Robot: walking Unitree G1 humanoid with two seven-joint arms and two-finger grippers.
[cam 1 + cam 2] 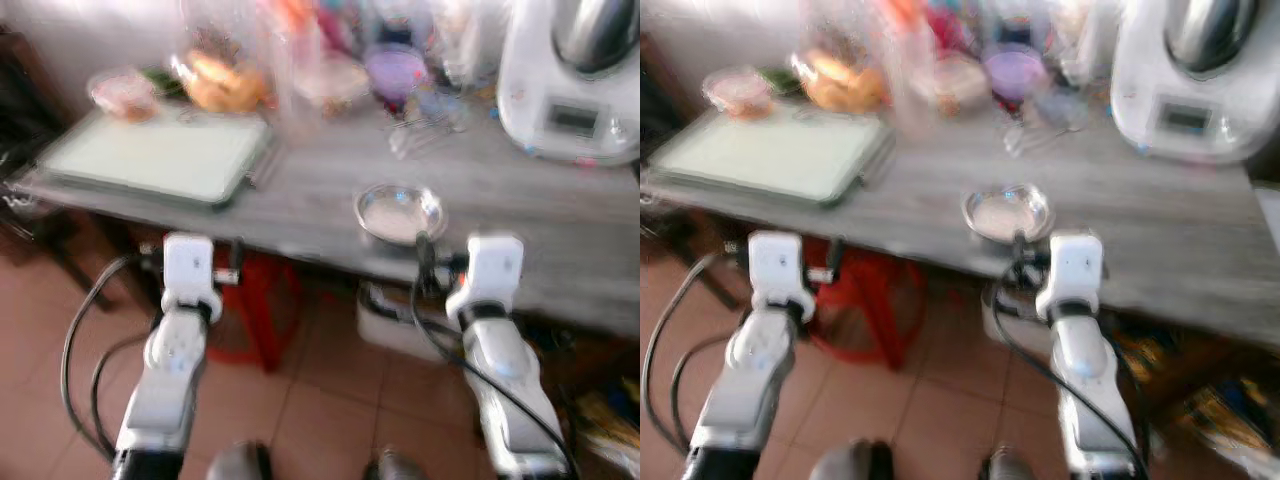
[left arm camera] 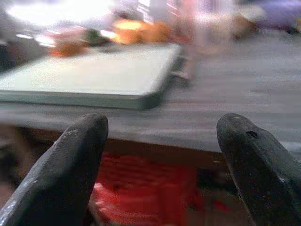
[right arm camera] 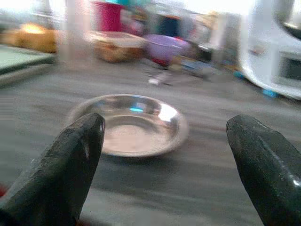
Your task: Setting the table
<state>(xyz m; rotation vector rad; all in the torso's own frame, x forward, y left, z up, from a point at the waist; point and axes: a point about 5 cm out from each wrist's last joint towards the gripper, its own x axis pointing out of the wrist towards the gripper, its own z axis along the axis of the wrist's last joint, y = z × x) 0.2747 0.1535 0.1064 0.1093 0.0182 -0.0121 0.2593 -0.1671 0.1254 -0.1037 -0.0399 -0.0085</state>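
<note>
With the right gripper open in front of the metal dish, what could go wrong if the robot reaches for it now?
1. The steel dish is shallow with a low, smooth rim, so the open right gripper may push it along the table instead of gripping it.
2. The pictures are blurred, which suggests the camera is moving; the reach may be misjudged.
3. The dish lies near the table's front edge, so a knock might send it off.

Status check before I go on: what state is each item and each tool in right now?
Shallow round steel dish: upright on the grey table near its front edge, nothing in it, untouched.
Pale green rectangular tray: flat on the table's left end, with a tub of orange food on its back edge.
White kitchen appliance: standing at the table's right rear.
Left tool: open, before the table edge, holding nothing.
Right tool: open, facing the dish, holding nothing.
</note>
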